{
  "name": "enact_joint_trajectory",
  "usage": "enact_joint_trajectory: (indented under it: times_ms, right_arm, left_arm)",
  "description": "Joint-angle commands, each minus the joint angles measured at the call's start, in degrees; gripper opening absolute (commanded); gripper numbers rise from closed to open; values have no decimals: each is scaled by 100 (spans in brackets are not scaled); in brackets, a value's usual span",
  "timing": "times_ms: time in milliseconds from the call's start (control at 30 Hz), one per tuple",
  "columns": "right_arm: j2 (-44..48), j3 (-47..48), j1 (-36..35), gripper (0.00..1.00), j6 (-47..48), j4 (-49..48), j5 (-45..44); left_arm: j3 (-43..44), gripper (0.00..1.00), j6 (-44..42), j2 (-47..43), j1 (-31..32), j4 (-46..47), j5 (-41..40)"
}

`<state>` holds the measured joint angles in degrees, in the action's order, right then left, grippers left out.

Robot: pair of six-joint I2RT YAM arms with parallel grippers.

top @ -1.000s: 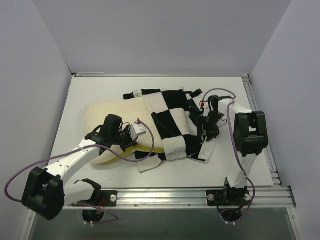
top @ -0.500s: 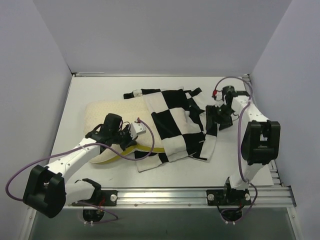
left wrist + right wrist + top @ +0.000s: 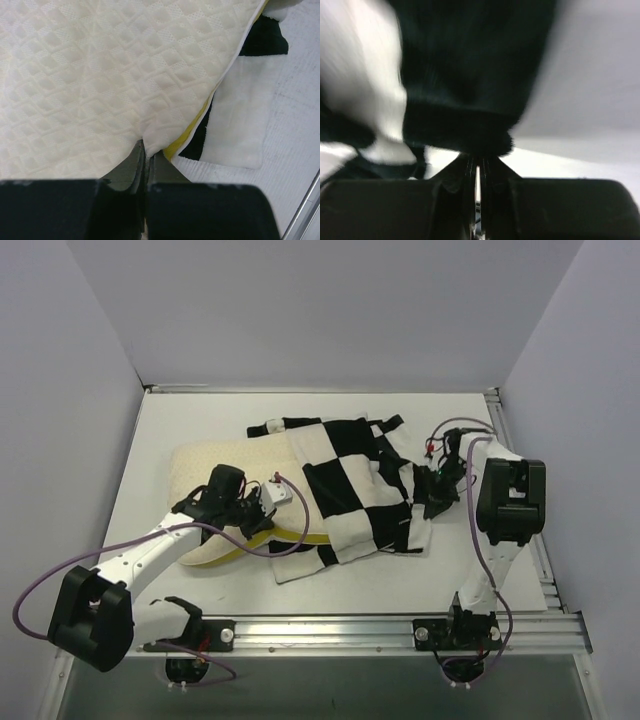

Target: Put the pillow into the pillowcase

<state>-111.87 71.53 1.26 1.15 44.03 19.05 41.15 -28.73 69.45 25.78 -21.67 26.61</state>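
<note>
The cream quilted pillow (image 3: 192, 466) lies at the left of the table, its right part tucked under the black-and-white checkered pillowcase (image 3: 345, 485). My left gripper (image 3: 262, 517) sits at the pillow's near edge. In the left wrist view that gripper (image 3: 146, 153) is shut on a fold of the pillow (image 3: 100, 75) next to its yellow side edge (image 3: 192, 132). My right gripper (image 3: 432, 502) is at the pillowcase's right edge. The right wrist view, blurred, shows the gripper (image 3: 477, 159) shut on a black stretch of the pillowcase (image 3: 470, 75).
A metal rail (image 3: 400, 630) carrying both arm bases runs along the table's near edge, and another rail (image 3: 512, 455) runs down the right side. Grey walls close in the left, back and right. Purple cables loop off each arm.
The right gripper swung out to the right and back, then closed on the pillowcase's right edge. The left gripper kept its hold on the pillow and stayed put.
</note>
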Motion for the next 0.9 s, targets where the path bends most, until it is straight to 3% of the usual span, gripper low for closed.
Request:
enact_joint_trajectory:
  times_ms: [0, 200, 267, 300, 333, 433, 567, 633, 733, 800, 867]
  right_arm:
    - [-106, 1290, 558, 0, 341, 157, -111]
    - [-545, 4207, 1140, 0, 808, 361, -359]
    - [-581, 4404, 1044, 37, 974, 439, -297]
    - [-503, 4257, 1000, 63, 984, 431, -331]
    - [-302, 4125, 982, 68, 984, 422, -245]
    - [295, 3005, 929, 65, 739, 422, 185]
    - [1991, 1113, 754, 42, 326, 239, 2009]
    - [2815, 304, 386, 39, -52, -7, 2356]
    - [3748, -1067, -440, 47, -657, -981, 1886]
    - [4014, -1947, -766, 67, -887, -1939, 949]
    - [4051, -2544, -1048, 69, -1098, -2859, 567]
  left_arm:
    - [262, 0, -19, -46, -47, 75, 81]
    - [324, 0, 306, 165, -29, 233, 230]
    - [490, 0, 560, 323, -12, 321, 309]
    - [569, 0, 675, 402, 67, 356, 414]
    - [666, 0, 919, 559, 128, 374, 450]
    - [1026, 0, 1377, 980, 479, 611, 485]
    - [1606, 0, 2441, 1676, 849, 1059, 591]
    - [2019, 0, 2844, 2140, 998, 1182, 661]
    - [2519, 0, 3407, 2659, 1104, 1420, 784]
    - [2714, 0, 3523, 2854, 1105, 1516, 846]
    - [2837, 0, 3585, 3004, 1096, 1560, 881]
